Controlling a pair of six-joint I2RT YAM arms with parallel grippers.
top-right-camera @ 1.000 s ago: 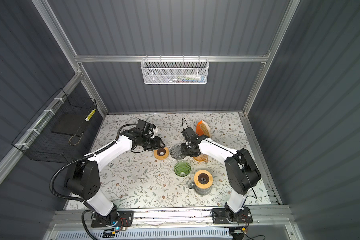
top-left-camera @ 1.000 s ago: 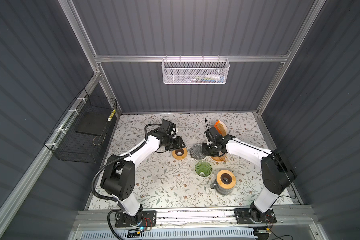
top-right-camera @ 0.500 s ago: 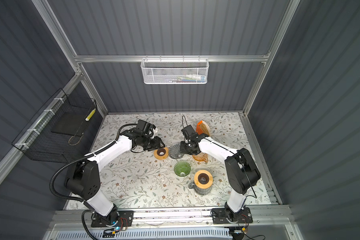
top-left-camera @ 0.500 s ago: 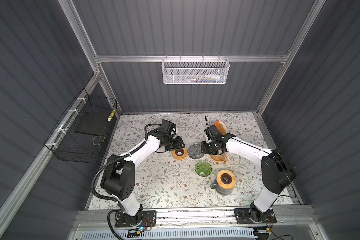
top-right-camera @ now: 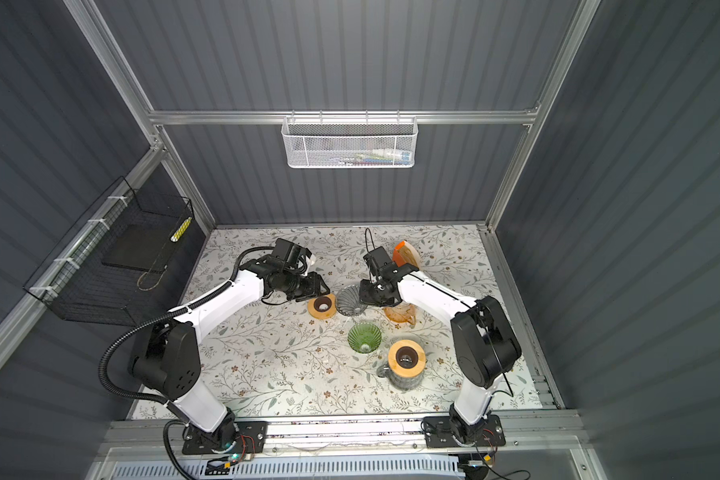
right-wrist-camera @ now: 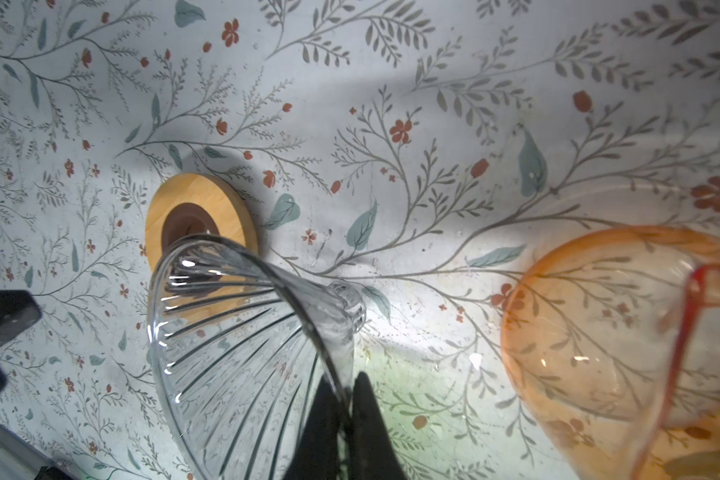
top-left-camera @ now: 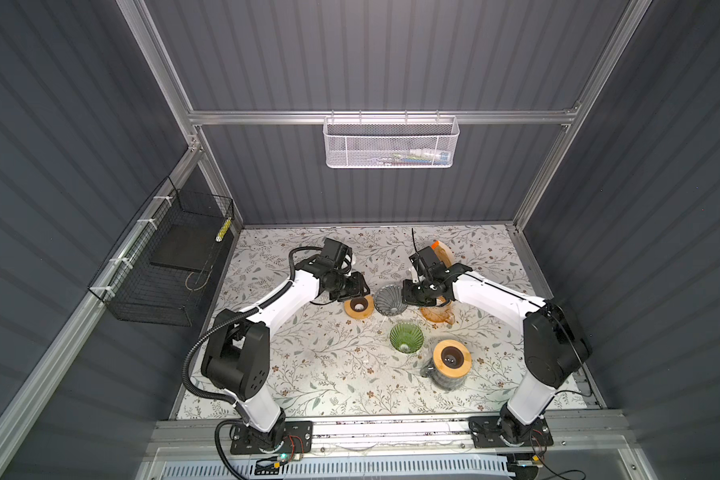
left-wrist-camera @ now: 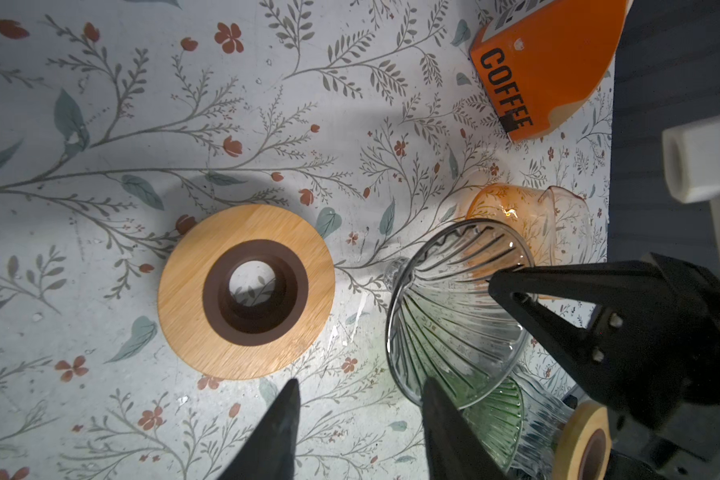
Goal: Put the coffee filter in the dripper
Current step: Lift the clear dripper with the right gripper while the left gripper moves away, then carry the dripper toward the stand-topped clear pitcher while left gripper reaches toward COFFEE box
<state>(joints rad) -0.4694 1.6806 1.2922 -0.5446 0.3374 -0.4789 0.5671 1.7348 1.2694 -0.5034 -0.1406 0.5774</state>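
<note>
A clear ribbed glass dripper [top-left-camera: 387, 297] [top-right-camera: 350, 300] lies tilted mid-table. My right gripper [top-left-camera: 406, 291] [right-wrist-camera: 347, 390] is shut on its rim [right-wrist-camera: 337, 374], one finger inside the cone and one outside. My left gripper [top-left-camera: 360, 286] [left-wrist-camera: 358, 390] is open with nothing in it, above the table between a wooden ring [left-wrist-camera: 246, 291] and the dripper [left-wrist-camera: 445, 320]. An orange pack marked COFFEE [left-wrist-camera: 545, 62] [top-left-camera: 441, 253], with a tan paper edge showing, stands behind the right arm. No loose coffee filter is in view.
A green ribbed dripper [top-left-camera: 406, 337] stands in front of the clear one. An orange glass jug [top-left-camera: 435, 311] [right-wrist-camera: 620, 340] sits under the right arm. A glass server with a wooden collar [top-left-camera: 452, 359] is front right. A black wire basket [top-left-camera: 171, 266] hangs on the left wall.
The right gripper has shut on the clear dripper's rim. The left arm has hardly moved.
</note>
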